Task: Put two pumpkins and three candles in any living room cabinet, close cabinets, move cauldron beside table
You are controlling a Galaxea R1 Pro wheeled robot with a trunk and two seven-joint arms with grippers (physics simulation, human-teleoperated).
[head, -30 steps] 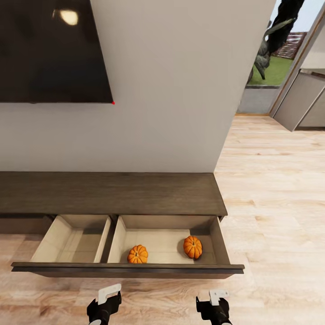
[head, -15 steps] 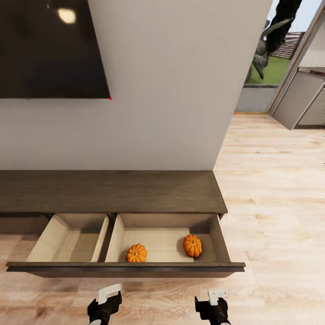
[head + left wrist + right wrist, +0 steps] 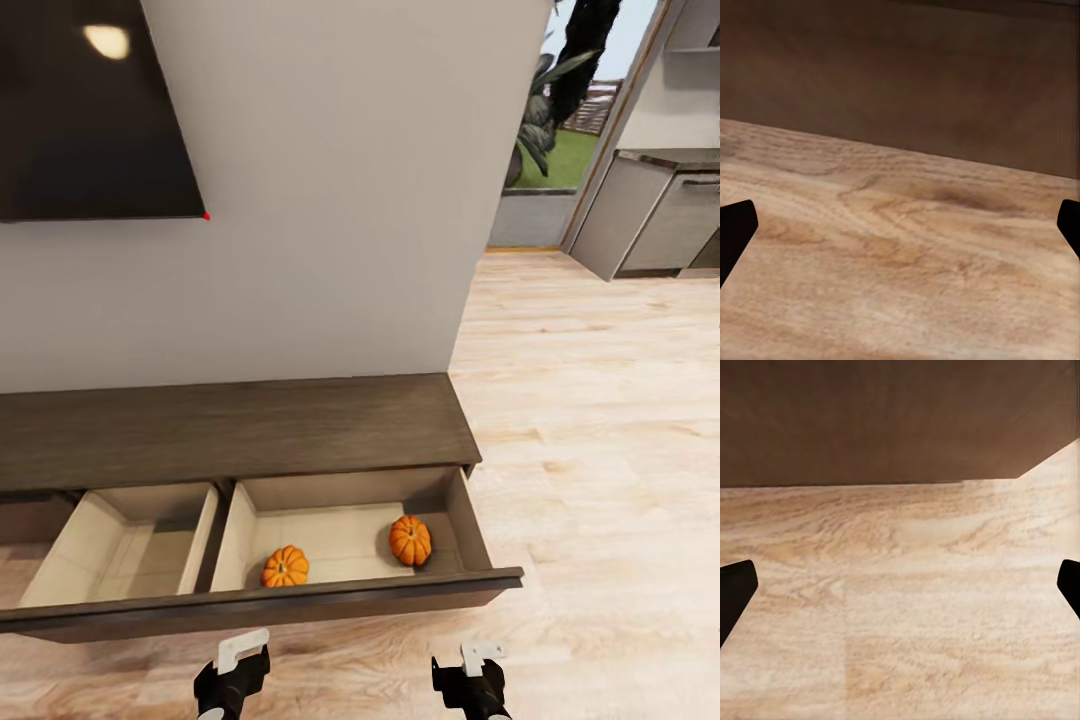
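Observation:
A long dark-brown cabinet stands against the wall with its wide drawer pulled out. Two orange pumpkins lie in the drawer's right compartment, one near the front and the other further right. The left compartment looks empty. My left gripper and right gripper hang low in front of the drawer, apart from it. Each wrist view shows dark fingertips spread wide over floorboards, with nothing between them and the brown drawer front beyond. The candles, cauldron and table are out of view.
A dark TV hangs on the white wall above the cabinet. To the right, wooden floor runs toward a doorway with a plant and grey kitchen units.
The whole picture has slid left and tilted slightly, so the camera has turned right. The drawer, pumpkins and both grippers keep their places.

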